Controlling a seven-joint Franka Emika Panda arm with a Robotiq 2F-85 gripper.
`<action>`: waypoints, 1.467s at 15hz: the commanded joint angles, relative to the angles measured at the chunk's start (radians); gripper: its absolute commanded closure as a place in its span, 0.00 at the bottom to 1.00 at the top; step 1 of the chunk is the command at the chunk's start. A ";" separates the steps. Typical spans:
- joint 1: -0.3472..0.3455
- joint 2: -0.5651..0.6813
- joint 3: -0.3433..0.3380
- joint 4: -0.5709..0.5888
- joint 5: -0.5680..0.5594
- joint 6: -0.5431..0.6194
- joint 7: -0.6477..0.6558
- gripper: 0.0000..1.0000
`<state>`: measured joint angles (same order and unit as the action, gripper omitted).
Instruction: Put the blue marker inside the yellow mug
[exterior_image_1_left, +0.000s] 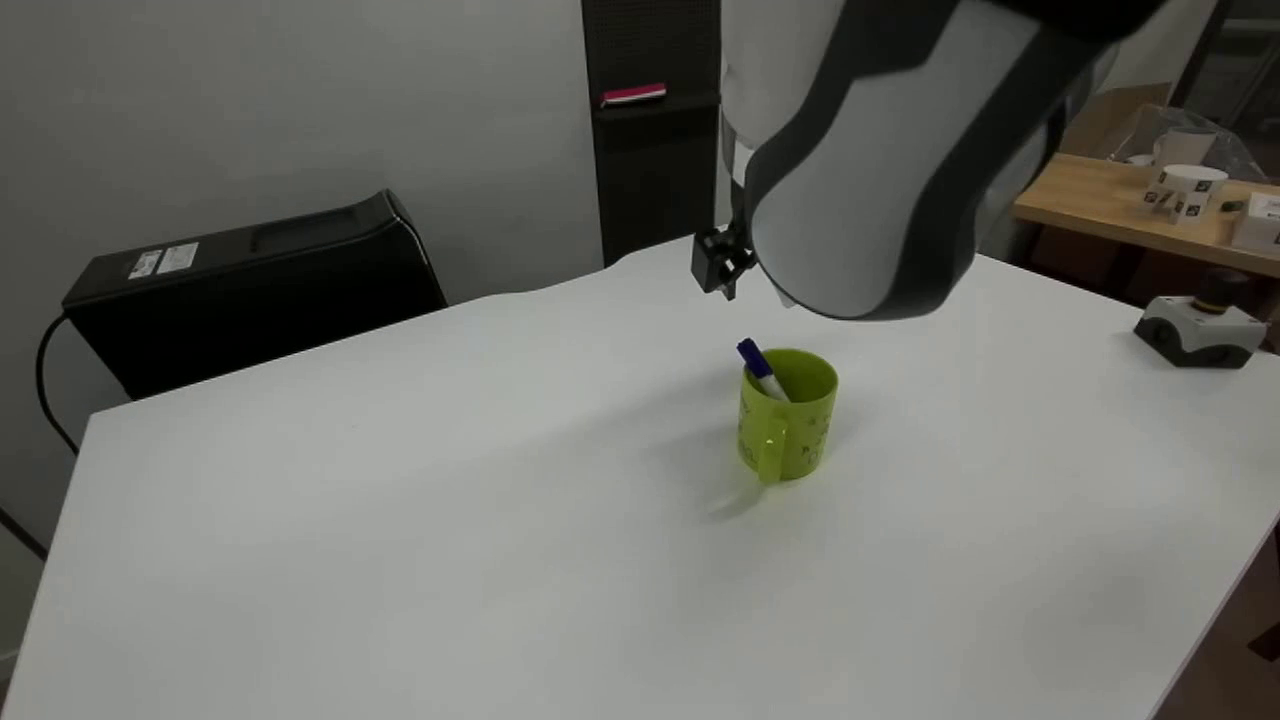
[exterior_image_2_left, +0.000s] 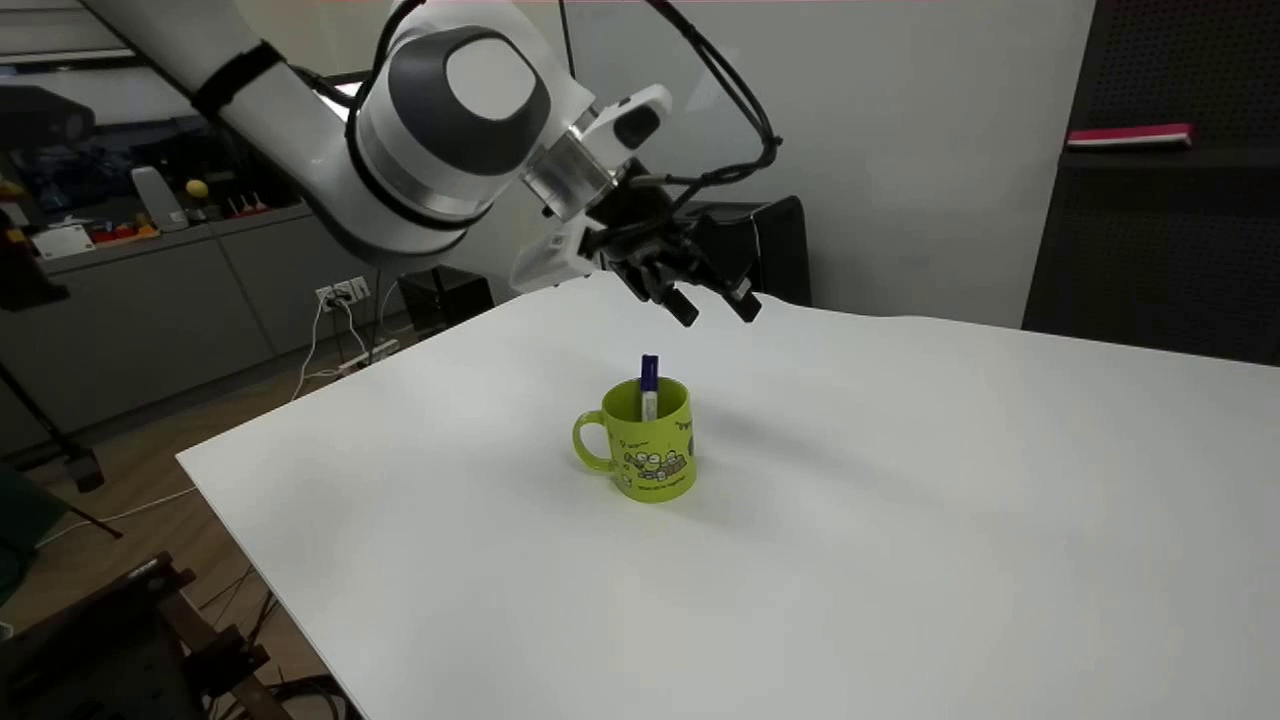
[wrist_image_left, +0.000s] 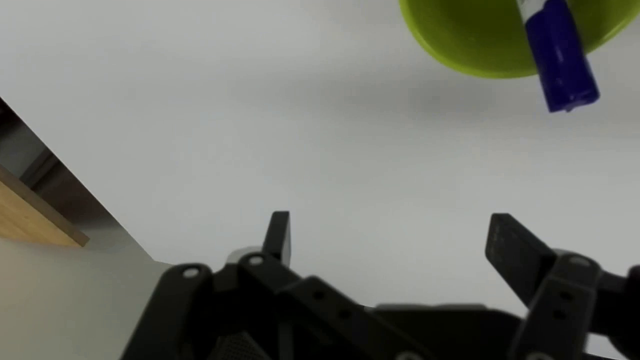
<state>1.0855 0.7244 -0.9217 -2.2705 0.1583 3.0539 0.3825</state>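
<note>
The yellow mug (exterior_image_1_left: 805, 440) is lime green with printed drawings and stands upright on the white table; it also shows in an exterior view (exterior_image_2_left: 640, 470) and in the wrist view (wrist_image_left: 475, 45). The blue marker (exterior_image_1_left: 757, 361) leans inside the mug, its dark blue cap above the rim and its white body going down inside; it also shows in an exterior view (exterior_image_2_left: 649, 375) and in the wrist view (wrist_image_left: 560, 57). The marker's lower end is hidden by the mug. My gripper (exterior_image_2_left: 714, 306) is open and empty, above and apart from the mug; its fingers are spread wide in the wrist view (wrist_image_left: 389, 237).
The white table (exterior_image_1_left: 400, 540) bears the mug. A grey and black switch box (exterior_image_1_left: 1200, 330) sits at the table's edge. A black machine (exterior_image_1_left: 260, 290) stands behind the table. A wooden side table (exterior_image_1_left: 1090, 200) holds tape rolls and a box.
</note>
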 joint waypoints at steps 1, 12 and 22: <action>-0.189 -0.180 0.135 0.053 -0.093 -0.102 -0.169 0.00; -0.889 -0.309 0.814 0.246 -0.168 -0.520 -0.401 0.00; -0.994 -0.290 0.900 0.265 -0.190 -0.562 -0.393 0.00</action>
<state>0.1149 0.4355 -0.0454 -2.0076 -0.0155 2.4953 -0.0219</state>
